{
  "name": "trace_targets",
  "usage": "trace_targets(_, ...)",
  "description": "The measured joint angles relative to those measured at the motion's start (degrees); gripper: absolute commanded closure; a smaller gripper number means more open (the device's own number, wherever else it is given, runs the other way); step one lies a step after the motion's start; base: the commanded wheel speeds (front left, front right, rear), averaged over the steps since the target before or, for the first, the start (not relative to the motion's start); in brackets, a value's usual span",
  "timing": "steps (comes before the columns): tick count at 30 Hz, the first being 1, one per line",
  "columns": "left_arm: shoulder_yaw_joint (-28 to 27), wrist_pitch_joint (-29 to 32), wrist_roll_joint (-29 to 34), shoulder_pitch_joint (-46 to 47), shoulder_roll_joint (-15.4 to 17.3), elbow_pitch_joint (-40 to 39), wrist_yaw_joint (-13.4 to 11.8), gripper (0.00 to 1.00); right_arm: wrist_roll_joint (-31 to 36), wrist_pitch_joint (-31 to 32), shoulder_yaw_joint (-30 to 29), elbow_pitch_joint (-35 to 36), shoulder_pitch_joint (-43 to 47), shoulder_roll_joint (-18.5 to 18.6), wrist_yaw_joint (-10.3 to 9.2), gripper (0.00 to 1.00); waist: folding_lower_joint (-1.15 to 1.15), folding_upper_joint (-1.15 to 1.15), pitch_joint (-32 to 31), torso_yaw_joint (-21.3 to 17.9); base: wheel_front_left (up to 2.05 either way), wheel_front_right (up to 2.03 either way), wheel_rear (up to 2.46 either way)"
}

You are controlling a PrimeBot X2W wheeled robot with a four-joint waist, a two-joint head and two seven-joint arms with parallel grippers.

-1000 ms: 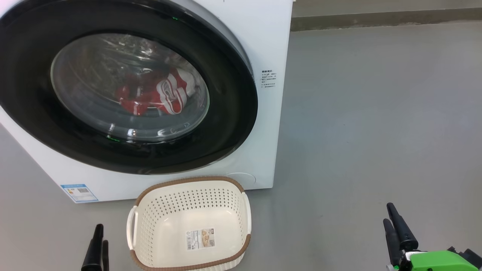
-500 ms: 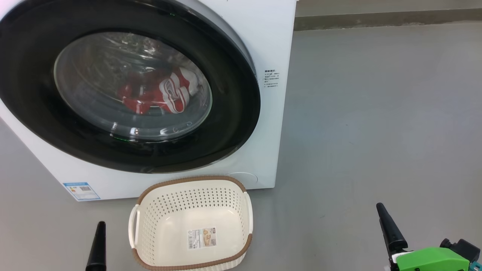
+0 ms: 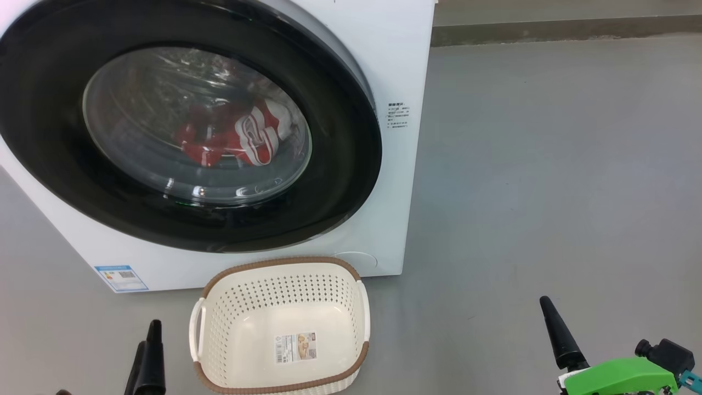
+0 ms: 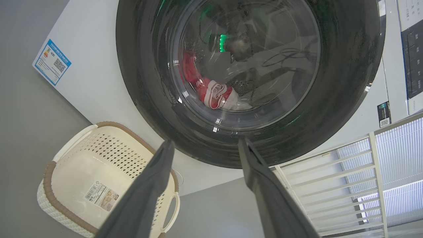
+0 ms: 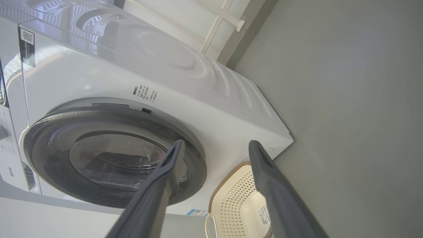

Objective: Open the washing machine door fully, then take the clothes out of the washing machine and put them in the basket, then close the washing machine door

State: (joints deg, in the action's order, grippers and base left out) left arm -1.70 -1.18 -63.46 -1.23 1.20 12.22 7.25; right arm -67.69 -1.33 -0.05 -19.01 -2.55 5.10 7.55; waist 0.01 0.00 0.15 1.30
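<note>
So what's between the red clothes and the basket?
In the head view, the shut washing machine door is between them: the clothes lie behind its glass window, and the basket sits just below its black rim.

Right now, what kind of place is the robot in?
Probably a laundry area, or a space set up as one: a white front-loading washer with red clothes behind its closed door, and a basket on a bare grey floor.
</note>
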Motion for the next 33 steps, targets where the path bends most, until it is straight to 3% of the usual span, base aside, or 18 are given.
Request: trace_targets(33,0.88,-5.39,23.54,-2.38,0.16,-4.22,0.0,0.0,17.96,-5.19,4.53,1.15,0.0,2.3,0.0,0.0,0.0,0.0,-0.27,0.57,0.0,0.0,0.0)
